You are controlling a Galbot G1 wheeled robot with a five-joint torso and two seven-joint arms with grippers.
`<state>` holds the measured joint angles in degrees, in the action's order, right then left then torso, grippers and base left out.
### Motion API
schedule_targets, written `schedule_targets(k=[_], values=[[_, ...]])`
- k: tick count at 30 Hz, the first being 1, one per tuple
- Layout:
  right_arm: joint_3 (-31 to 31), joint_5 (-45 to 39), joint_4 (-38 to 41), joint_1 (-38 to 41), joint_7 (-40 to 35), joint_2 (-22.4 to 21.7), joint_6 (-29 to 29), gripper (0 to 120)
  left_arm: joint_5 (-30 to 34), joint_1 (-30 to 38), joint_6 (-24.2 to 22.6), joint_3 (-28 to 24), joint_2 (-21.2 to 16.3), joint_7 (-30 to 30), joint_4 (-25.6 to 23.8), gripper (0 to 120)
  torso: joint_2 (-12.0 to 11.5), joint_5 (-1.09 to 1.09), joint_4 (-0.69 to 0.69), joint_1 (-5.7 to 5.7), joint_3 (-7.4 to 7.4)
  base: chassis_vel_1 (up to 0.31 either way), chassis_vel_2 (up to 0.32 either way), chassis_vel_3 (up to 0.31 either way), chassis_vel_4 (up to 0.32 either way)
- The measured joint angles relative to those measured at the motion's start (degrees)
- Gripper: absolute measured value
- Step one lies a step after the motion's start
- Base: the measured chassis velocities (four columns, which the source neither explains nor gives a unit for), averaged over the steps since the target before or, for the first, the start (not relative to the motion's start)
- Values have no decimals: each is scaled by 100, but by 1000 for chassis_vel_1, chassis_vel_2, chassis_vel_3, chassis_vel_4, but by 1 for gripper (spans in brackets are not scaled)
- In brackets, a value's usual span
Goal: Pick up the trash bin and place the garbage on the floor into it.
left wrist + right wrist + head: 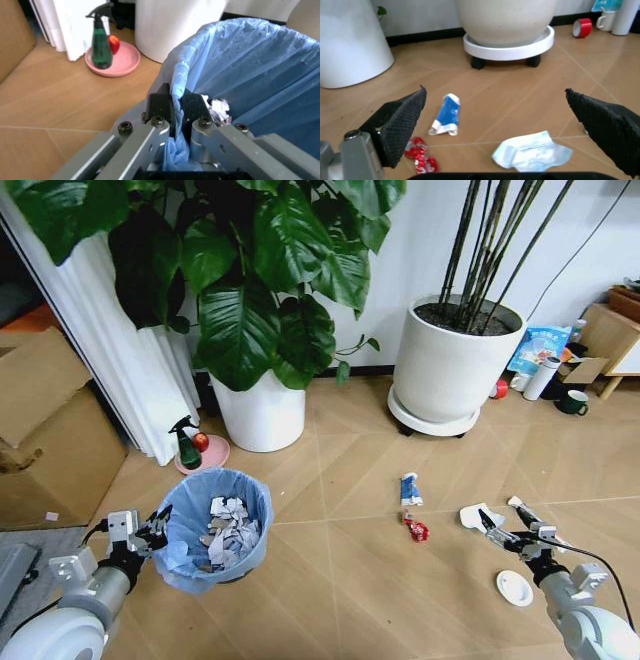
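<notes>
Left end effector (175,108) clamped on trash bin (215,530) rim; scraps already inside. Right end effector (495,123) spread wide over tissue (532,154); blue-white packet (446,114), red wrapper (420,157) beside, probably unpicked.

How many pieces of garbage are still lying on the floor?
5: a blue-white packet, a red wrapper just below it, a crumpled tissue under the right gripper, another white piece beside it, and a white disc nearer the robot. Others may be hidden.
</notes>
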<state>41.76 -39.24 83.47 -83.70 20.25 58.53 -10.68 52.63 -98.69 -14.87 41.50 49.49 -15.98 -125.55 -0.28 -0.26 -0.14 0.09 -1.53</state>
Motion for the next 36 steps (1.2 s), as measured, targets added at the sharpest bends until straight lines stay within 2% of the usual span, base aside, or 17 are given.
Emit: schedule_targets(k=[16,36], values=[[-75,95,-100,57,80,2,-32,100,-14,-19,-2,-8,40,1,-4,0,0,0,-1,0,0,-142,-94,135,91],[-245,283,-242,193,187,-40,-137,100,-19,-5,-3,-27,48,1,30,0,0,-2,0,0,0,-65,59,62,-59]])
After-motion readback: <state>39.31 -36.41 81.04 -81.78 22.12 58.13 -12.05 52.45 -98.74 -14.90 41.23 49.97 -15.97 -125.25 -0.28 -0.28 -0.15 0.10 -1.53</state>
